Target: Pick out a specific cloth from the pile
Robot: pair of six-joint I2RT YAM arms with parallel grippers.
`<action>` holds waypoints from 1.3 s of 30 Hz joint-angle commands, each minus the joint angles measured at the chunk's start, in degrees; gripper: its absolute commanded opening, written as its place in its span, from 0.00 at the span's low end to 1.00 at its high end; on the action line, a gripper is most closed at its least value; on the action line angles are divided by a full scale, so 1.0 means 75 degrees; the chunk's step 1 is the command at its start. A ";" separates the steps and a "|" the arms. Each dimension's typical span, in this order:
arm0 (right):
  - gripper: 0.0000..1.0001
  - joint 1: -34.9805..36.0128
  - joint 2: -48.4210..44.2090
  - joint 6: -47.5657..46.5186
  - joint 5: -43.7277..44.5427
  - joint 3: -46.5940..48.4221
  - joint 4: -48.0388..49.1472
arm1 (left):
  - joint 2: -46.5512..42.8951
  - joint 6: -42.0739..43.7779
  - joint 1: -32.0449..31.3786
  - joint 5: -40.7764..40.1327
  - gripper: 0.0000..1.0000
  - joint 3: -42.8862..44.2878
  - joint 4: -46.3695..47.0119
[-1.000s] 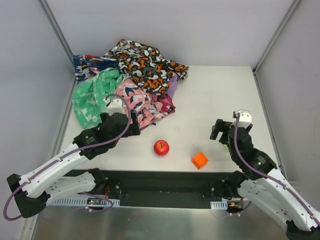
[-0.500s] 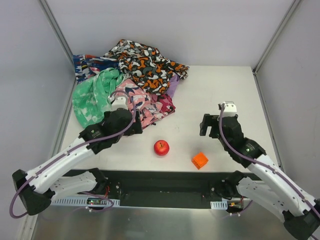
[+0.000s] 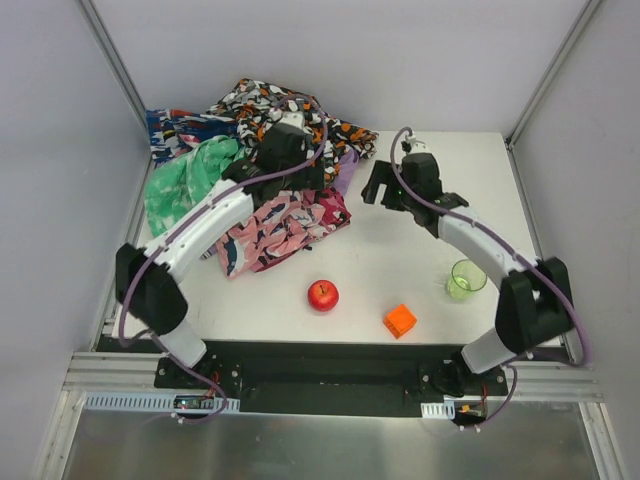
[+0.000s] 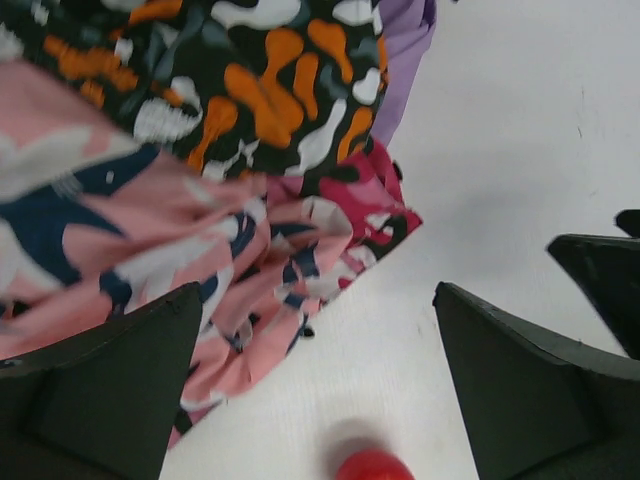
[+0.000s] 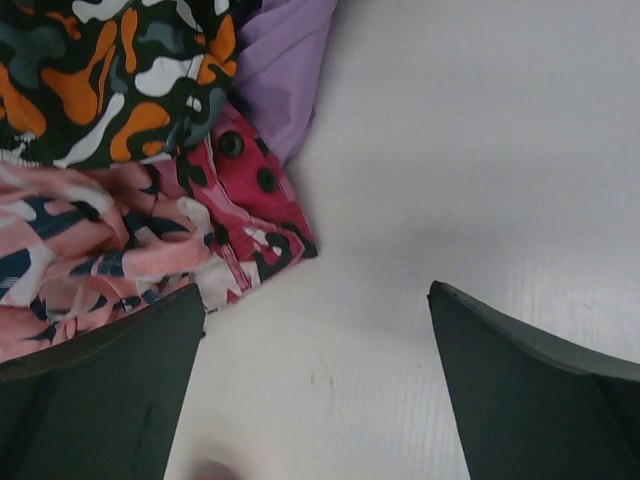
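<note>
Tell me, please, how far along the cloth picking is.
Done: nothing yet; the lilac cloth lies tucked under the black-orange cloth at the edge of the pile. In hand: the left arm and right arm hover there, jaws open, empty. Left: grip the lilac cloth and pull it free.

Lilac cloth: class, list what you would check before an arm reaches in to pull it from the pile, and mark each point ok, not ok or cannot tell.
1. The lilac cloth in view: ok, a strip shows at the right edge of the pile.
2. The lilac cloth uncovered: not ok, the black-orange-white cloth overlaps it.
3. The left jaws open and empty: ok.
4. The right jaws open and empty: ok.
5. The apple, orange cube and green cup away from the pile: ok.
6. How far the lilac cloth runs under the pile: cannot tell.
</note>
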 commanded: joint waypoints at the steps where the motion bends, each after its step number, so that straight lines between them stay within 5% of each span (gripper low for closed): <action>1: 0.98 -0.0311 0.1725 0.0381 -0.0906 0.1404 0.0826 | 0.1395 0.1076 0.0433 0.0830 0.99 0.1450 0.0261; 13: 0.91 -0.0570 0.4810 0.0932 -0.1400 0.3540 0.1903 | 0.4653 0.1383 0.1055 0.1757 0.99 0.3890 0.0226; 22: 0.81 -0.0570 0.6639 0.1342 -0.2466 0.5215 0.1975 | 0.5687 0.1230 0.1348 0.1407 0.93 0.4419 0.0085; 26: 0.59 -0.0558 0.7132 0.1798 -0.3167 0.5778 0.2020 | 0.5780 0.1043 0.1523 0.1335 0.78 0.4418 0.0074; 33: 0.08 -0.0441 0.5963 0.1683 -0.3381 0.4878 0.2338 | 0.5945 0.0937 0.1653 0.1289 0.73 0.4489 0.0015; 39: 0.02 -0.0452 0.4322 0.1144 -0.3509 0.4257 0.1904 | 0.6179 0.0843 0.1746 0.1195 0.48 0.4700 -0.0231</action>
